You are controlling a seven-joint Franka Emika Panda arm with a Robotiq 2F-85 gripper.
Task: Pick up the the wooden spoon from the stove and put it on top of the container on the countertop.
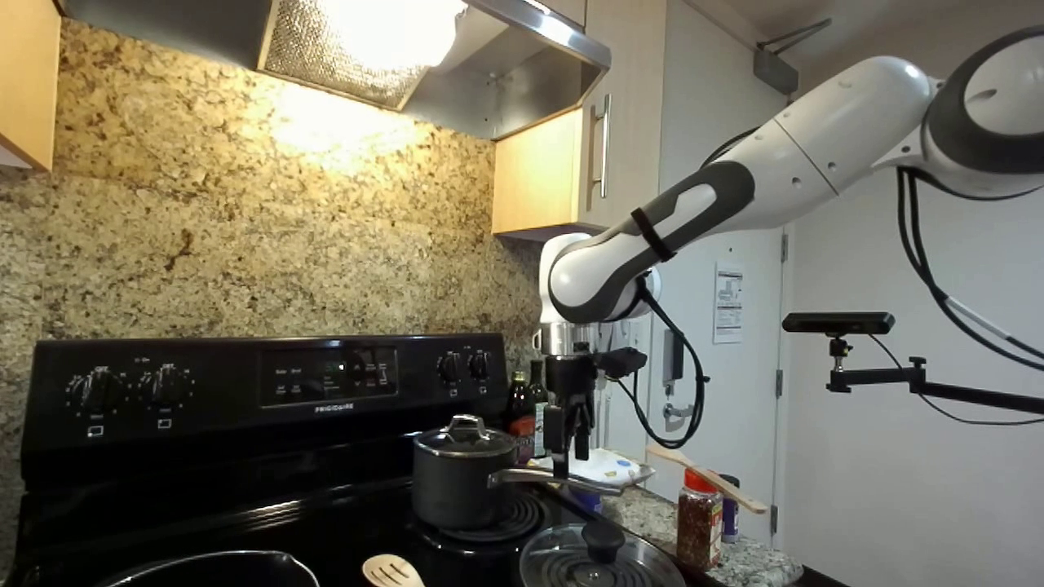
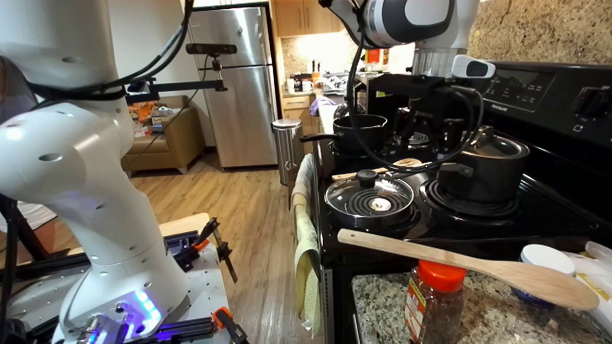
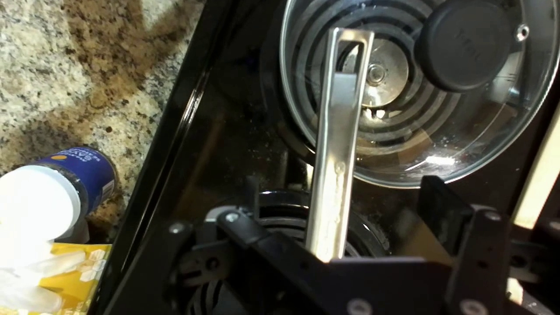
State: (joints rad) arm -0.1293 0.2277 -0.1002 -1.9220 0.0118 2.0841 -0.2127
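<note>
In an exterior view, the line of sight crosses the stove (image 1: 342,489) to the backsplash (image 1: 245,244) left of the gripper (image 1: 571,458), from middle range. In an exterior view, it runs slightly down past the gripper toward the distant refrigerator (image 2: 234,110). The wrist view points down, close above the gripper. All three share the glass lid (image 3: 420,92) near it.

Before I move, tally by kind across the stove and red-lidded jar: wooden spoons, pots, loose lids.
Wooden spoons: 2, one on the stove, one on the jar
Pots: 2, one lidded, one open
Loose lids: 1, glass
Total: 5
</note>
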